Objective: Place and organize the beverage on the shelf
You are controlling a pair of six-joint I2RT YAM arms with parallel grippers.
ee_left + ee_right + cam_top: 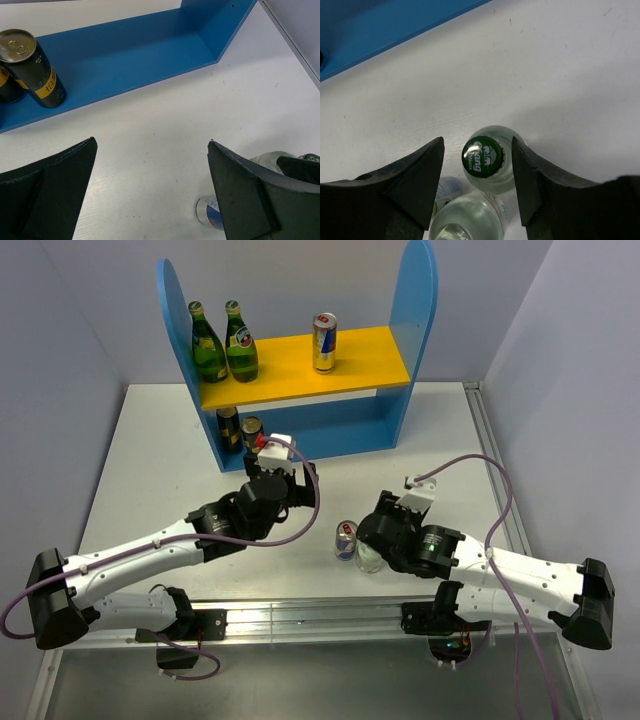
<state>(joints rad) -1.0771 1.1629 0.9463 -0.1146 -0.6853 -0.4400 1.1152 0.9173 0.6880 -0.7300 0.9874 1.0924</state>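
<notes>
The shelf (pixel 300 365) stands at the back; its yellow upper board bears two green bottles (pixel 225 345) on the left and a blue-and-silver can (pixel 324 343) on the right. Two dark black-gold cans (pixel 240 430) stand on the lower level at the left, and both show in the left wrist view (pixel 35 67). My left gripper (pixel 268 455) is open and empty (pixel 152 142) just in front of them. My right gripper (pixel 367 554) is open, its jaws either side of a clear bottle with a green cap (pixel 485 157), not touching it. A second blue-and-silver can (pixel 346 540) stands beside that bottle.
A second clear glass shape (pixel 465 220) lies just below the capped bottle, close to the camera. The blue lower board (pixel 125 50) is bare to the right of the dark cans. Grey walls close in the table on both sides.
</notes>
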